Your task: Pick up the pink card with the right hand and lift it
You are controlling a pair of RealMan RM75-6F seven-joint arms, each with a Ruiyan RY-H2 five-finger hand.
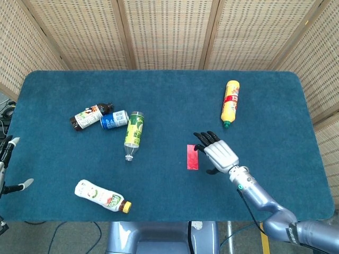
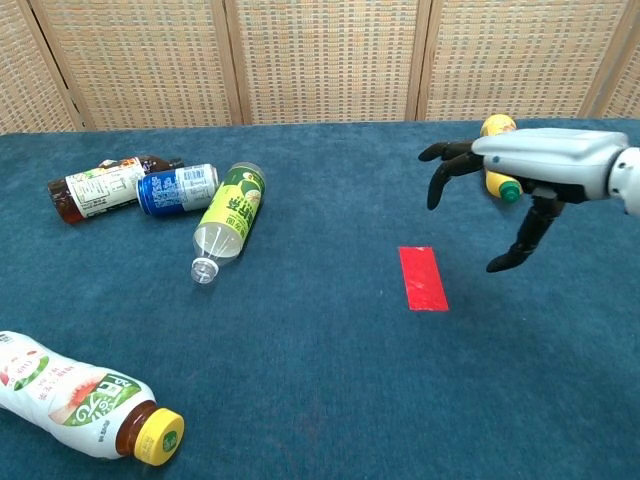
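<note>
The pink card lies flat on the blue table, a little right of centre. My right hand hovers just right of the card, fingers spread and curved downward, holding nothing. It stands above the cloth and does not touch the card. My left hand shows only as fingertips at the far left edge of the head view, apart and holding nothing.
A yellow bottle lies behind the right hand. A dark bottle, a blue can and a green-labelled bottle lie at the left. A white bottle with a yellow cap lies near the front left.
</note>
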